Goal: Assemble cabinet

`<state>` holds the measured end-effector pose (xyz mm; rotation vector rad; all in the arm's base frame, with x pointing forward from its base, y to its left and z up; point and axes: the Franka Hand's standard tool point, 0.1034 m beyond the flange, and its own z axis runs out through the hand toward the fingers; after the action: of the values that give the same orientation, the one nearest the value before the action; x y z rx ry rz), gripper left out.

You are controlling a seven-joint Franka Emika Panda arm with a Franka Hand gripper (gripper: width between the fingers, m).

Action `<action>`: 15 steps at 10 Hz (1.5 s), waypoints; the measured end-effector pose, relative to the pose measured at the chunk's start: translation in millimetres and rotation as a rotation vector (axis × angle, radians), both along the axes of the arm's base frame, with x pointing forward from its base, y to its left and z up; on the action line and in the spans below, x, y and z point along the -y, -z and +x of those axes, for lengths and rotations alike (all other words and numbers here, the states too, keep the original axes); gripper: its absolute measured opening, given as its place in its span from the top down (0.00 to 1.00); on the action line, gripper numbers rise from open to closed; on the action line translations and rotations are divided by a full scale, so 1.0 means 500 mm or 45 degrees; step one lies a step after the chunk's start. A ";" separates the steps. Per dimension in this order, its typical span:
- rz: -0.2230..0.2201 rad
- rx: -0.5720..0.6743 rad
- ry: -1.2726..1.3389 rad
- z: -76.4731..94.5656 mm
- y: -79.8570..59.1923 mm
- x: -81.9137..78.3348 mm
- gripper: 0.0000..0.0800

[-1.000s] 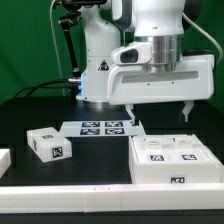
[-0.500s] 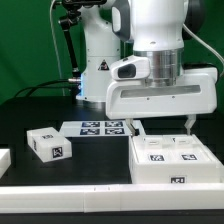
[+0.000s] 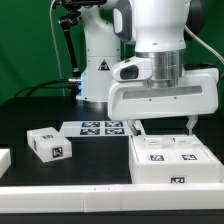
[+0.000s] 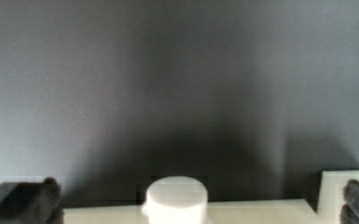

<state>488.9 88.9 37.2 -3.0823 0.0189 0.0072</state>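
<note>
Vs 1.0 s ago, the gripper (image 3: 162,124) has moved slightly down in the exterior frame. No visible change from 0.5 s ago.

The cabinet (image 3: 170,158) lies flat on the black table (image 3: 40,110) in the lower right, with two tags on top and one on the front face. The gripper hangs over its far edge, fingers wide apart with nothing between them. Can't tell whether the tips touch it.

The marker board (image 3: 100,127) is just left of the cabinet. A small tagged white block (image 3: 48,143) sits well apart at lower left. Another white piece (image 3: 4,158) is cut off by the left edge.

The wrist view is blurry: dark surface, both fingers (image 4: 25,205) only partly in frame, and between them a rounded white thing (image 4: 176,200) I can't identify.
</note>
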 end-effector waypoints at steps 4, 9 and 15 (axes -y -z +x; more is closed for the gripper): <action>-0.009 -0.022 0.011 0.003 0.035 0.025 0.00; 0.002 0.009 -0.022 0.005 0.056 0.001 0.00; 0.005 0.030 -0.072 0.005 0.061 0.014 0.00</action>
<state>491.6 82.1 6.8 -3.0775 -0.0690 -0.0267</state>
